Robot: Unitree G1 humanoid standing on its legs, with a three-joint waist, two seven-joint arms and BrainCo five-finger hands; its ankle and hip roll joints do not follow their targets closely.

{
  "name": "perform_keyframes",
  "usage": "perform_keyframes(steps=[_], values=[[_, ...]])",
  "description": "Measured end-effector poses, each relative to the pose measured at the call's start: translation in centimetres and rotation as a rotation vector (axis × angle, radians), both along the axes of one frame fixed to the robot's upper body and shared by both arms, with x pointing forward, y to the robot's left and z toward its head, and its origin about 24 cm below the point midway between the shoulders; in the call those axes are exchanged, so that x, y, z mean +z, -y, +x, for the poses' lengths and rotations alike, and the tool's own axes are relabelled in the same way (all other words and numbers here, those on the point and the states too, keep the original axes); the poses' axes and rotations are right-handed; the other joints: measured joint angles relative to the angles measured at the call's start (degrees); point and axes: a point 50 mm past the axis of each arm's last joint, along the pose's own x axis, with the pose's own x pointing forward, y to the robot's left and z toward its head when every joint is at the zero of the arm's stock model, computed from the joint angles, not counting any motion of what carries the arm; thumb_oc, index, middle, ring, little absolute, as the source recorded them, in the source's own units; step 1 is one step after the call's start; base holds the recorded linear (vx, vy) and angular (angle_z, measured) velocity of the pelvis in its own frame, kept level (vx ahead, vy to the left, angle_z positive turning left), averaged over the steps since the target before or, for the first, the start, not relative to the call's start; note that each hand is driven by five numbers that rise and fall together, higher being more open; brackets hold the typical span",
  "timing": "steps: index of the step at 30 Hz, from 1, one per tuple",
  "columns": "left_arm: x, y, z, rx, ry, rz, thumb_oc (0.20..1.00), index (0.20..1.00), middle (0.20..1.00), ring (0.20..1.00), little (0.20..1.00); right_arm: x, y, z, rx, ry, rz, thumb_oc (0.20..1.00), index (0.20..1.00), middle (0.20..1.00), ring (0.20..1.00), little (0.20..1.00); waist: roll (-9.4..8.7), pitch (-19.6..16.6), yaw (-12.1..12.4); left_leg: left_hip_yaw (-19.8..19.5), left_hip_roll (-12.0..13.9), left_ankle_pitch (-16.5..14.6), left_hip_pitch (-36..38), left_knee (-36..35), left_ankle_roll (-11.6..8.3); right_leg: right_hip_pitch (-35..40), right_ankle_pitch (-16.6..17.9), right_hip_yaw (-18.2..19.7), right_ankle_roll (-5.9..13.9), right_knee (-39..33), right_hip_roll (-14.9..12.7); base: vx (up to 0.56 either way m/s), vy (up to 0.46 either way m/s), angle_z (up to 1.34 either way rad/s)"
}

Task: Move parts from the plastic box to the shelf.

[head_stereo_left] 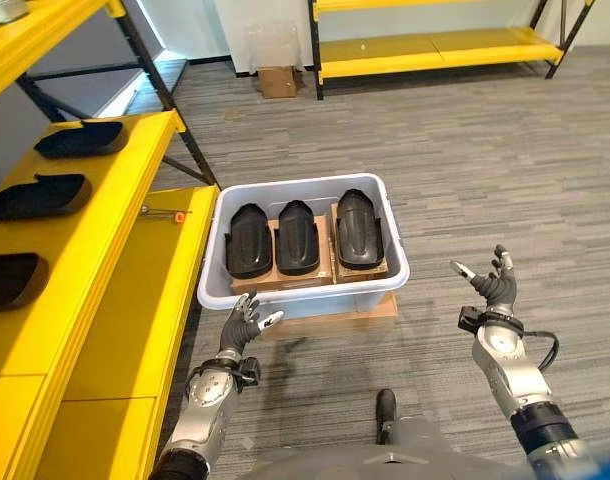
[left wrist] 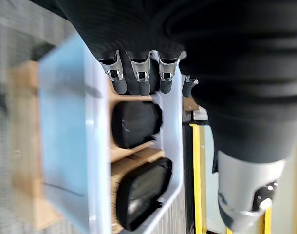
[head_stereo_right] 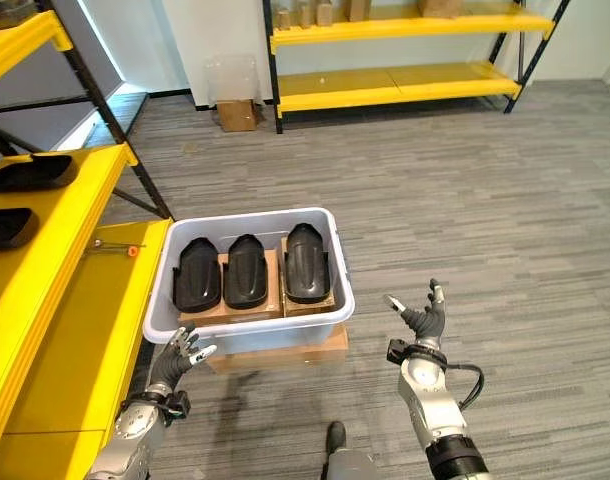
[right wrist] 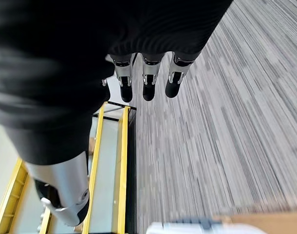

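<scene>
A grey plastic box (head_stereo_left: 315, 298) stands on a cardboard slab on the carpet and holds three black moulded parts (head_stereo_left: 297, 237) side by side on cardboard. On my left runs the yellow shelf (head_stereo_left: 85, 320), with three more black parts (head_stereo_left: 35, 196) on its upper level. My left hand (head_stereo_left: 240, 325) hovers open just before the box's front left corner, holding nothing; in the left wrist view its fingers (left wrist: 139, 78) point over the box wall (left wrist: 65, 122) toward the parts (left wrist: 136, 124). My right hand (head_stereo_left: 490, 285) is open and empty over the carpet, right of the box.
A small orange-tipped tool (head_stereo_left: 170, 213) lies on the shelf's lower level beside the box. Dark shelf legs (head_stereo_left: 175, 110) slant behind the box. Far back stand another yellow shelf (head_stereo_left: 435, 50), a small cardboard box (head_stereo_left: 277, 80) and a clear container (head_stereo_left: 275, 45).
</scene>
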Motion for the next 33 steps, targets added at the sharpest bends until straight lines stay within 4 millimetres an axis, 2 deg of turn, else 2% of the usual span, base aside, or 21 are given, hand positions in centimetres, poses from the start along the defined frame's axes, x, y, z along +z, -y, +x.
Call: perform_keyframes(steps=[2, 3, 4, 6, 7, 8, 9, 11, 12, 13, 14, 15, 16, 17, 18, 19, 21, 23, 26, 28, 33], values=[[0.8, 0.2, 1.1, -0.007, 0.039, -0.002, 1.0, 1.0, 1.0, 1.0, 1.0, 0.2, 0.2, 0.2, -0.006, 0.008, -0.008, 1.0, 1.0, 1.0, 1.0, 1.0, 0.02, 0.1, -0.1, 0.1, 1.3, 2.3, -1.4, 2.3, -1.03, 0.1, -1.5, -0.8, -1.21, 0.7, 0.8, 0.22, -0.227, 0.24], [0.8, 0.3, 1.3, 0.0, 0.04, -0.019, 1.0, 1.0, 1.0, 1.0, 1.0, 0.1, 0.3, 0.1, -0.007, 0.001, -0.008, 1.0, 1.0, 1.0, 1.0, 1.0, -0.08, 0.2, -0.4, -0.2, 1.6, 3.7, -2.6, 3.9, -2.95, 0.4, -2.8, -1.4, -1.26, 1.4, 1.1, 0.19, -0.191, 0.31], [0.6, 0.5, 1.4, 0.008, 0.037, -0.027, 1.0, 1.0, 1.0, 1.0, 1.0, -0.3, 0.4, -0.1, -0.01, -0.016, -0.008, 1.0, 1.0, 1.0, 1.0, 1.0, -0.53, 0.4, -0.5, -0.1, 1.9, 4.9, -3.9, 6.5, -3.74, 1.1, -4.2, -1.9, -1.02, 1.8, 0.8, 0.1, -0.105, 0.46], [0.2, 0.7, 1.0, 0.04, 0.019, -0.058, 1.0, 1.0, 1.0, 1.0, 1.0, -0.6, 0.3, -0.2, -0.006, -0.024, -0.001, 1.0, 1.0, 1.0, 1.0, 1.0, -1.09, 0.6, -0.6, 0.2, 2.6, 6.5, -5.2, 10.4, -4.05, 2.6, -4.9, -3.6, -2.82, 1.6, 0.5, 0.21, -0.121, 0.47], [0.4, 0.8, 1.3, 0.059, 0.026, -0.059, 1.0, 1.0, 1.0, 1.0, 1.0, -0.5, 0.5, -0.3, -0.007, -0.017, 0.005, 1.0, 1.0, 1.0, 1.0, 1.0, -1.13, 0.9, -0.8, 0.2, 3.1, 7.3, -9.9, 17.8, -4.16, 3.0, -7.0, -4.8, -3.88, 1.7, 0.9, 0.24, -0.087, 0.44], [0.4, 0.7, 1.3, 0.074, 0.029, -0.053, 1.0, 1.0, 1.0, 1.0, 1.0, -0.7, 0.4, -0.4, -0.006, -0.02, 0.014, 1.0, 1.0, 1.0, 1.0, 1.0, -1.87, 1.4, -0.4, -0.1, 2.9, 4.5, -12.2, 21.2, -3.95, 3.3, -7.0, -4.8, -4.0, 1.5, 0.4, 0.14, 0.086, 0.24], [0.2, 0.4, 1.0, 0.088, 0.02, -0.045, 1.0, 1.0, 1.0, 1.0, 1.0, -0.7, 0.2, -0.4, 0.009, -0.02, 0.016, 1.0, 1.0, 1.0, 1.0, 1.0, -1.99, 1.5, 0.0, 0.4, 0.7, 1.0, -13.0, 19.1, -3.22, 3.8, -5.9, -5.2, -4.37, 1.0, 0.5, 0.11, 0.208, -0.06], [0.2, 0.2, 1.0, 0.106, 0.02, -0.036, 1.0, 1.0, 1.0, 1.0, 1.0, -0.7, 0.2, -0.4, 0.022, -0.022, 0.013, 1.0, 1.0, 1.0, 1.0, 1.0, -1.61, 2.0, -0.2, 1.6, 0.7, 0.5, -15.2, 9.5, -3.15, 4.3, -6.3, -5.4, -3.69, 0.2, 1.6, 0.18, 0.358, 0.03], [0.3, 0.2, 1.2, 0.107, 0.023, -0.029, 1.0, 1.0, 1.0, 1.0, 1.0, -0.8, 0.3, -0.5, 0.019, -0.025, 0.011, 1.0, 1.0, 1.0, 1.0, 1.0, -1.32, 2.5, 0.1, 1.4, 3.0, 1.9, -15.3, -1.2, -4.18, 4.4, -6.9, -5.4, -2.64, -0.1, 2.0, 0.19, 0.399, 0.1], [0.1, 0.0, 1.1, 0.115, 0.015, -0.027, 1.0, 1.0, 1.0, 1.0, 1.0, -0.9, 0.3, -0.6, 0.021, -0.029, 0.011, 1.0, 1.0, 1.0, 1.0, 1.0, -1.45, 2.9, 0.3, 1.4, 5.5, 3.9, -15.2, -8.4, -3.88, 4.5, -6.8, -5.5, -2.7, 0.0, 2.7, 0.16, 0.332, -0.03], [-0.2, -0.2, 0.8, 0.125, 0.001, -0.026, 1.0, 1.0, 1.0, 1.0, 1.0, -1.0, 0.2, -0.6, 0.027, -0.033, 0.014, 1.0, 1.0, 1.0, 1.0, 1.0, -1.54, 3.8, 0.4, 1.1, 7.7, 4.8, -15.3, -10.5, -3.57, 5.4, -6.7, -5.0, -2.79, 0.3, 2.9, 0.16, 0.339, -0.27], [-0.8, -0.5, 0.2, 0.142, -0.028, -0.025, 1.0, 1.0, 1.0, 1.0, 1.0, -1.2, 0.1, -0.8, 0.036, -0.043, 0.025, 1.0, 1.0, 1.0, 1.0, 1.0, -1.56, 4.1, 0.6, -0.5, 8.3, 4.8, -15.2, -9.7, -3.56, 6.2, -6.9, -3.6, -2.55, 0.7, 2.5, 0.12, 0.245, -0.59], [-1.4, -1.0, -0.6, 0.159, -0.057, -0.02, 1.0, 1.0, 1.0, 1.0, 1.0, -1.4, 0.0, -0.8, 0.05, -0.047, 0.03, 1.0, 1.0, 1.0, 1.0, 1.0, -1.35, 3.9, 0.6, -1.3, 7.1, 4.7, -13.6, -9.5, -3.53, 6.3, -7.6, -2.6, -2.04, 0.8, 1.4, 0.16, 0.302, -0.74], [-1.7, -1.2, -0.9, 0.167, -0.071, -0.018, 1.0, 1.0, 1.0, 1.0, 1.0, -1.7, 0.5, -1.5, 0.047, -0.067, 0.017, 1.0, 1.0, 1.0, 1.0, 1.0, -0.37, 3.5, -0.3, -0.3, 3.9, 4.8, -12.2, -6.1, -3.17, 8.2, -6.6, -1.8, -1.7, -0.3, 0.1, 0.2, 0.338, -0.56], [-1.5, -1.2, -0.7, 0.165, -0.046, -0.017, 1.0, 1.0, 1.0, 1.0, 1.0, -2.1, 1.2, -2.2, 0.042, -0.095, 0.001, 1.0, 1.0, 1.0, 1.0, 1.0, 1.32, 3.0, -1.3, 0.2, 0.3, 5.6, -9.9, -5.0, -1.65, 9.0, -7.0, -1.2, 0.47, 0.5, -0.2, 0.16, 0.259, -0.02], [-1.5, -1.2, -0.6, 0.162, -0.046, -0.015, 1.0, 1.0, 1.0, 1.0, 1.0, -2.4, 1.4, -2.7, 0.029, -0.106, 0.005, 1.0, 1.0, 1.0, 1.0, 1.0, 2.82, 2.7, -2.2, 1.8, -0.2, 3.3, -8.0, -7.3, -0.65, 8.9, -8.3, -1.3, 2.1, 2.2, 0.3, 0.12, 0.151, 0.3], [-0.6, -1.8, 0.1, 0.159, -0.008, 0.006, 1.0, 1.0, 1.0, 1.0, 1.0, -3.0, 0.2, -3.2, 0.055, -0.122, 0.047, 1.0, 1.0, 1.0, 1.0, 1.0, -0.98, 3.1, -1.2, 1.7, -3.7, 4.1, -7.2, -9.4, 1.27, 7.1, -9.4, 0.7, 3.79, 4.7, -3.2, 0.08, 0.049, 0.23], [-0.7, -3.1, -0.5, 0.172, -0.031, 0.047, 1.0, 1.0, 1.0, 1.0, 1.0, -2.7, -1.5, -2.7, 0.083, -0.083, 0.089, 1.0, 1.0, 1.0, 1.0, 1.0, -3.4, 3.4, -0.1, 1.7, -6.5, 3.6, -7.0, -10.2, 2.88, 6.9, -8.8, 2.3, 5.22, 3.6, -6.0, 0.07, 0.024, 0.08], [-0.5, -4.1, -0.8, 0.195, -0.032, 0.071, 1.0, 1.0, 1.0, 1.0, 1.0, -1.5, -2.5, -2.0, 0.139, -0.034, 0.074, 1.0, 1.0, 1.0, 1.0, 1.0, -3.99, 3.6, 1.9, 1.6, -7.6, 3.2, -7.1, -10.2, 3.56, 7.5, -6.7, 4.0, 7.64, -0.5, -6.9, 0.04, 0.026, 0.13], [-0.5, -4.4, -1.2, 0.211, -0.035, 0.077, 1.0, 1.0, 1.0, 1.0, 1.0, -0.7, -2.8, -1.4, 0.154, 0.0, 0.068, 1.0, 1.0, 1.0, 1.0, 1.0, -3.95, 3.6, 2.5, 1.4, -7.6, 3.2, -7.1, -10.3, 3.56, 8.1, -6.1, 4.1, 7.46, -1.4, -6.6, 0.01, 0.018, 0.08], [0.1, -3.5, -1.1, 0.206, 0.004, 0.047, 1.0, 1.0, 1.0, 1.0, 1.0, 0.5, -2.3, -0.6, 0.191, 0.031, -0.02, 1.0, 1.0, 1.0, 1.0, 1.0, -1.27, 4.9, 3.5, 0.8, -7.0, 3.3, -9.5, -9.4, 3.36, 6.8, -5.4, 4.1, 7.17, -1.5, -5.6, -0.05, 0.015, 0.0]])
